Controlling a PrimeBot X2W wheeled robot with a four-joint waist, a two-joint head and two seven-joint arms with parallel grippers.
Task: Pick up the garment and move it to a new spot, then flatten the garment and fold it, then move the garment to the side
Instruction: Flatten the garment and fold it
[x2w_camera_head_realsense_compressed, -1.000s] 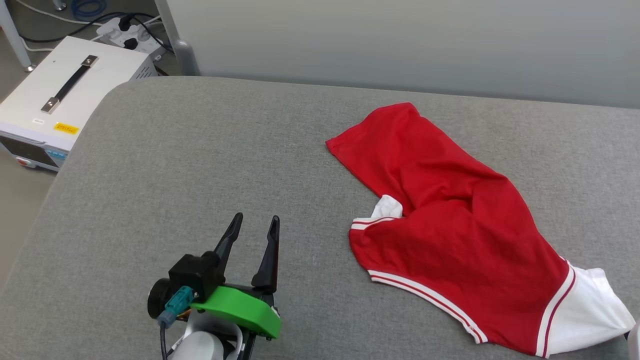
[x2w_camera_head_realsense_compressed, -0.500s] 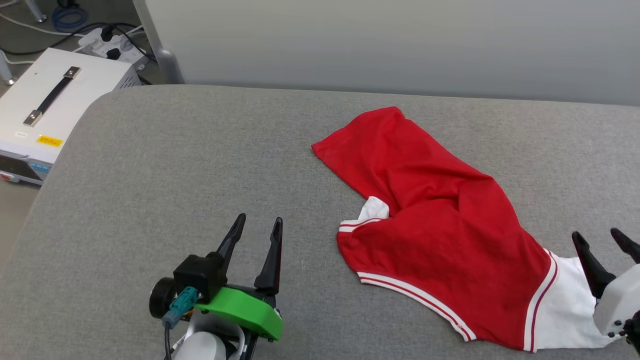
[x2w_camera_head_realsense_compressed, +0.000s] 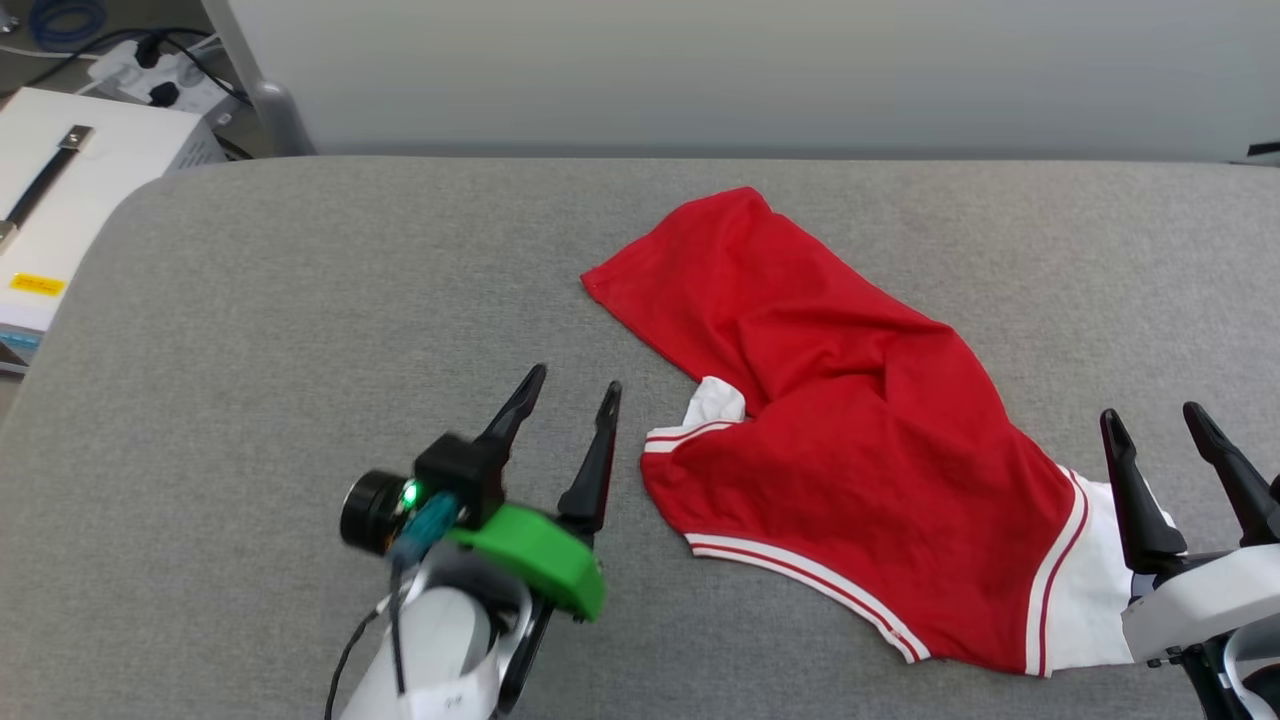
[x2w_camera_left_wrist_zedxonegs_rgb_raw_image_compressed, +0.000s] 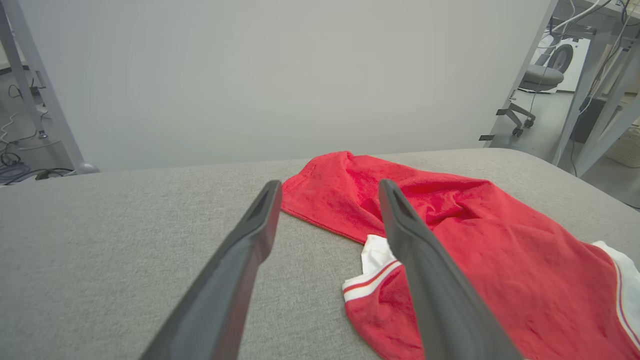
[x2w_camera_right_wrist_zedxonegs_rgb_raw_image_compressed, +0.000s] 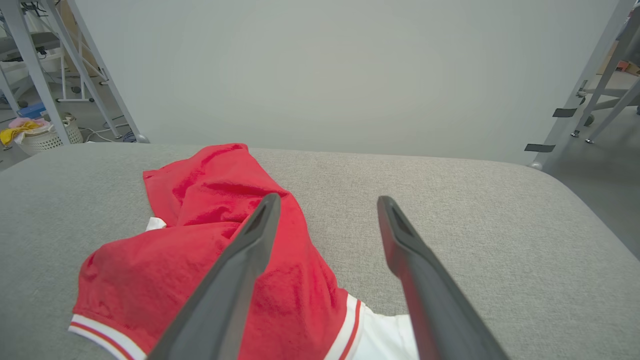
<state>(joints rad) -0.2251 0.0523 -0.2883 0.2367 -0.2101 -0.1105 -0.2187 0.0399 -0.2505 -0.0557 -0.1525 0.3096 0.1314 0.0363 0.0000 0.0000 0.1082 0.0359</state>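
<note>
The garment (x2w_camera_head_realsense_compressed: 850, 440), a red jersey shirt with white sleeves and red-white striped trim, lies crumpled on the grey padded table (x2w_camera_head_realsense_compressed: 300, 300), right of centre. It also lies ahead in the left wrist view (x2w_camera_left_wrist_zedxonegs_rgb_raw_image_compressed: 475, 235) and the right wrist view (x2w_camera_right_wrist_zedxonegs_rgb_raw_image_compressed: 200, 260). My left gripper (x2w_camera_head_realsense_compressed: 575, 380) stands open just left of the shirt's striped edge, holding nothing. My right gripper (x2w_camera_head_realsense_compressed: 1155, 415) is open above the white sleeve (x2w_camera_head_realsense_compressed: 1085, 600) at the lower right, apart from the cloth. No lettering shows on the upturned side.
A white equipment box (x2w_camera_head_realsense_compressed: 60, 190) with a black handle sits on the floor off the table's far left corner, with cables behind it. A grey wall panel (x2w_camera_head_realsense_compressed: 700, 70) runs along the table's far edge. Bare grey surface spreads left of the shirt.
The camera has turned, shifting the scene left. My right gripper has come into view at the lower right, open, having let go of the white sleeve. My left gripper has edged toward the shirt.
</note>
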